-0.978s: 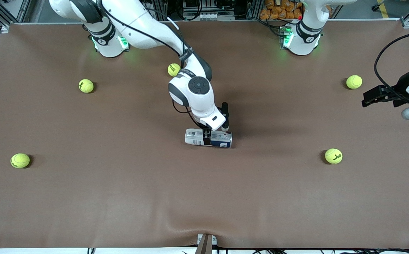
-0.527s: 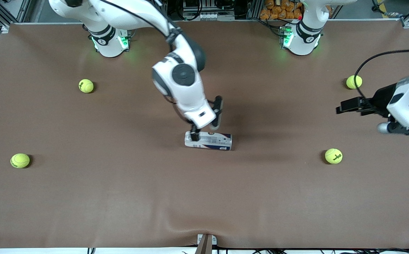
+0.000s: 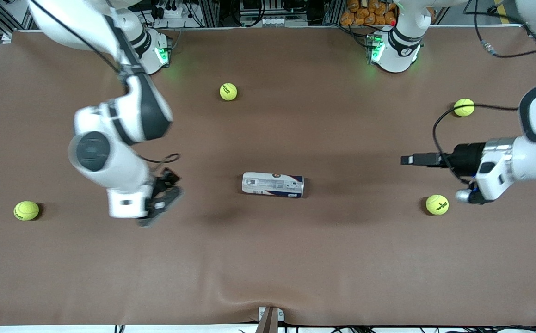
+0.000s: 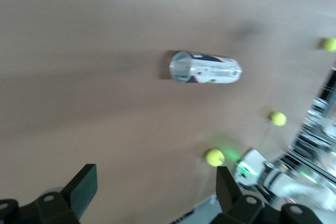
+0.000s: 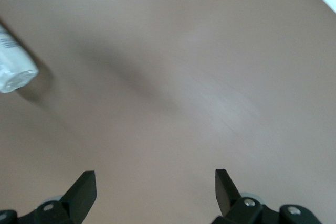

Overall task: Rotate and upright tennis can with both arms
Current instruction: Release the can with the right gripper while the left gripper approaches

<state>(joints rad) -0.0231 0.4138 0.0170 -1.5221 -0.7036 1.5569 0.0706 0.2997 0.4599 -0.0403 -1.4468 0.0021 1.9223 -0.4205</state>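
At mid-counter: we are seeing the tennis can (image 3: 273, 185) lying on its side on the brown counter (image 3: 268, 259), its length running from one arm's end toward the other, with nothing touching it.
Can ends: we are looking at its open round mouth in the left wrist view (image 4: 206, 68), so that end is facing the left arm's end of the counter; only a white end of it is showing at the edge of the right wrist view (image 5: 13, 65).
Left claw: we are finding the left claw (image 3: 409, 160) hovering over bare counter toward the left arm's end, pointing at the can yet well apart from it, its fingers (image 4: 83, 188) spread wide and holding nothing.
Right claw: we are finding the right claw (image 3: 163, 199) hovering over the counter toward the right arm's end, well apart from the can, its fingers (image 5: 84, 190) spread wide and empty.
Tennis balls: we are counting five loose balls on the counter, one (image 3: 437, 204) near the left claw, one (image 3: 464, 107) farther from the front camera, one (image 3: 228, 91) between the two bases, two (image 3: 26, 210) at the right arm's end.
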